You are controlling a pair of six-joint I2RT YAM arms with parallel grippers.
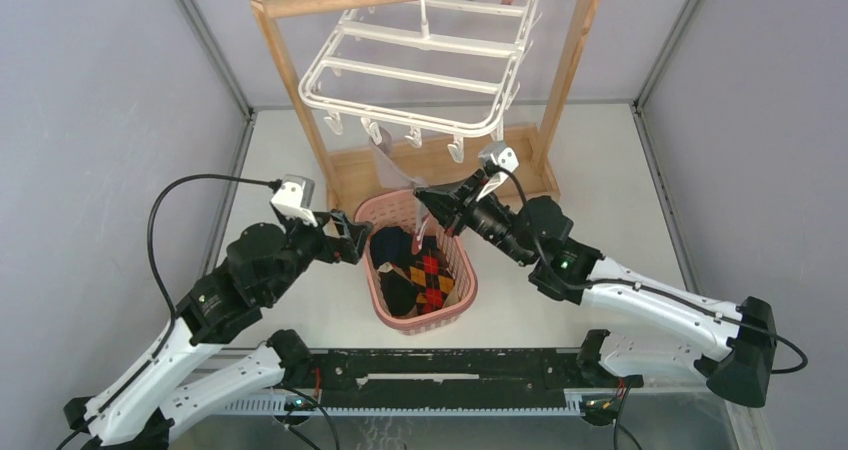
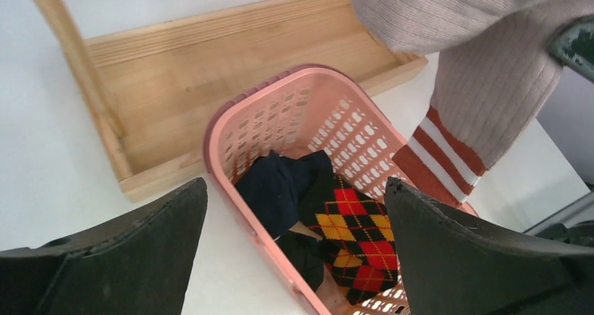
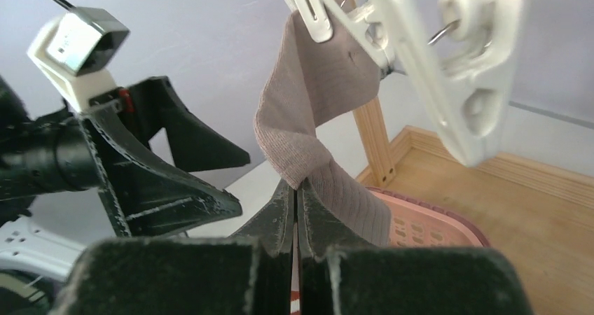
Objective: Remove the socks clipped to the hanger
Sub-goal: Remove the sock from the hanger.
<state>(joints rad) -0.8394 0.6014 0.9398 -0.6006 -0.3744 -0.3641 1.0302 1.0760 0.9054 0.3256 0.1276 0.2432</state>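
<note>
Grey walls and a white tabletop (image 1: 620, 170) surround both of our arms. Our right gripper (image 3: 298, 197) is clenched on the grey sock (image 3: 316, 98), its two fingers (image 3: 270, 220) pressed together with a fold of the ribbed fabric pinched between their tips. Straight above those fingertips the sock rises to a white clip (image 3: 308, 7) of the hanger (image 1: 430, 37), which bites its top edge. Below the pinch the fabric drapes down the fingers' right side toward the pink basket (image 3: 427, 224).

Our left gripper (image 2: 295, 185) is spread wide and holds nothing. Between its fingers (image 2: 140, 252) and just below them, the basket holds a red-yellow argyle sock (image 2: 354, 231) and a dark sock (image 2: 277, 185) lying against each other. Ahead of the right-hand finger, the grey sock's red-and-white striped cuff hangs above the basket's far side. Beyond the fingertips, the wooden base of the rack (image 2: 231, 77) touches the basket's far end.

From above, we see the two grippers pointing toward each other across the far half of the basket, apart. The hanger hooks over the rack's top bar, above and beyond both sets of fingers.
</note>
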